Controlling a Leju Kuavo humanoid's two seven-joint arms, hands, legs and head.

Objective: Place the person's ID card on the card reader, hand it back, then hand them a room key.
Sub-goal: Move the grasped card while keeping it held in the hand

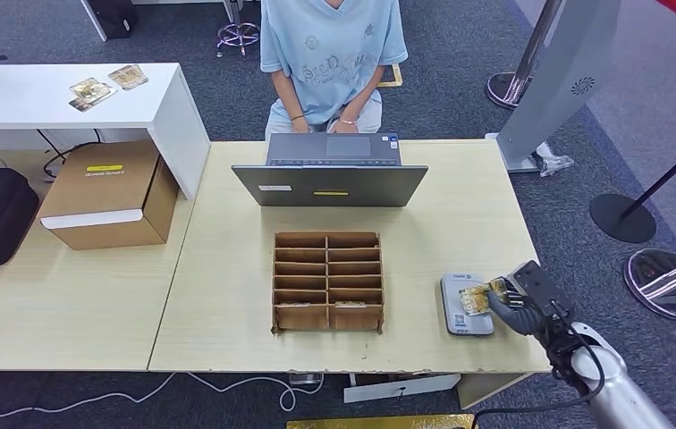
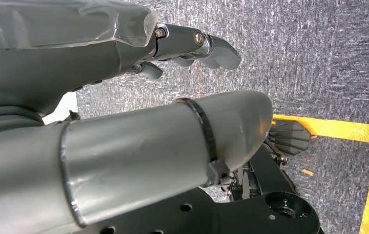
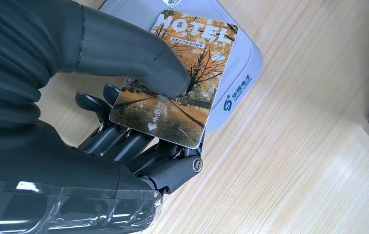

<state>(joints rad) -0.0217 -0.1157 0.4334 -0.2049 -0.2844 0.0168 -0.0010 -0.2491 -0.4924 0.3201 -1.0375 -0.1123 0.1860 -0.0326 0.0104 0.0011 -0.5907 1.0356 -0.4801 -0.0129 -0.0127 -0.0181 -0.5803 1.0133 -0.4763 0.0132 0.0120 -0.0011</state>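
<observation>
My right hand (image 1: pixel 518 302) pinches a card (image 1: pixel 477 295) over the grey card reader (image 1: pixel 461 322) near the table's front right corner. In the right wrist view the card (image 3: pixel 182 83) shows an autumn tree picture and the word HOTEL. The thumb (image 3: pixel 124 53) presses on top of it and the dark fingers (image 3: pixel 124 141) lie beneath. The card's far end lies over the reader (image 3: pixel 241 68); I cannot tell whether it touches. My left hand (image 2: pixel 124 97) hangs over grey carpet, fingers apart, holding nothing.
A person in a light blue shirt (image 1: pixel 330 54) sits at the far side behind a grey laptop (image 1: pixel 330 183). A brown cardboard slot rack (image 1: pixel 327 281) stands mid-table. A cardboard box (image 1: pixel 106 197) and a white side table (image 1: pixel 66 98) with cards are at the left.
</observation>
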